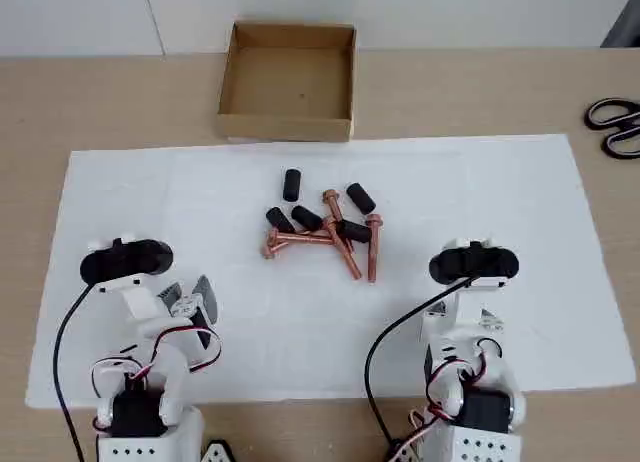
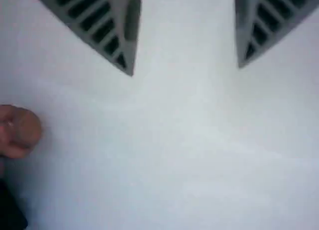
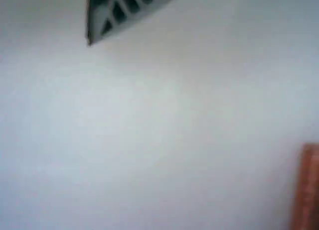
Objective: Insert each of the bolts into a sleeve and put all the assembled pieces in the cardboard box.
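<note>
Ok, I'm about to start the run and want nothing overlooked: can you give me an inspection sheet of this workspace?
Surface: white sheet on a wooden table.
Job's things: black sleeves and copper bolts piled mid-sheet; cardboard box beyond the sheet, empty.
Clutter: scissors on the bare table, off the sheet.
Grippers: left gripper open over the sheet, holding nothing; right gripper over the sheet.
Cables: black cables curve from each wrist camera to its base.
Surroundings: pale wall behind the table.

Heap of bolts (image 1: pixel 373 247) and sleeves (image 1: pixel 292 185) on paper sheet (image 1: pixel 500 202), cardboard box (image 1: pixel 285 128) behind, scissors (image 1: pixel 615 127) far right
</note>
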Robot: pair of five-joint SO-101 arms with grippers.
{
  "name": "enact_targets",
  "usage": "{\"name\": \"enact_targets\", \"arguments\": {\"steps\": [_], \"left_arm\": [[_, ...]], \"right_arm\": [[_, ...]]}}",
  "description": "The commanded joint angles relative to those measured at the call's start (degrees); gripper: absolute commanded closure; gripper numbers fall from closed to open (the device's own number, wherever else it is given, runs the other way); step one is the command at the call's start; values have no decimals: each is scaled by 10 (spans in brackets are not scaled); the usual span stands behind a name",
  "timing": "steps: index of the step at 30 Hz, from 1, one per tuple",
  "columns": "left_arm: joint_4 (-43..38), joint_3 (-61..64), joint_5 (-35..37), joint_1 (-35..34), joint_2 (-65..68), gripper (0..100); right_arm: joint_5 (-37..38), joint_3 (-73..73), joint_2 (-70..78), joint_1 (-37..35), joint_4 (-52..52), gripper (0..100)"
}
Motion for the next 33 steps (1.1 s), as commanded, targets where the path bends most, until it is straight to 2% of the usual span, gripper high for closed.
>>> {"name": "enact_targets", "arguments": {"steps": [1,27,31,33], "left_arm": [[-12,-1,3,5,-4,871],[-12,-2,3,5,-4,871],[-5,-15,4,2,-4,871],[22,-47,4,2,-4,871]], "right_arm": [[6,-23,-4,2,-12,831],[11,-25,-4,6,-7,831],[79,-80,-4,7,31,831],[84,-127,-4,7,57,831]]}}
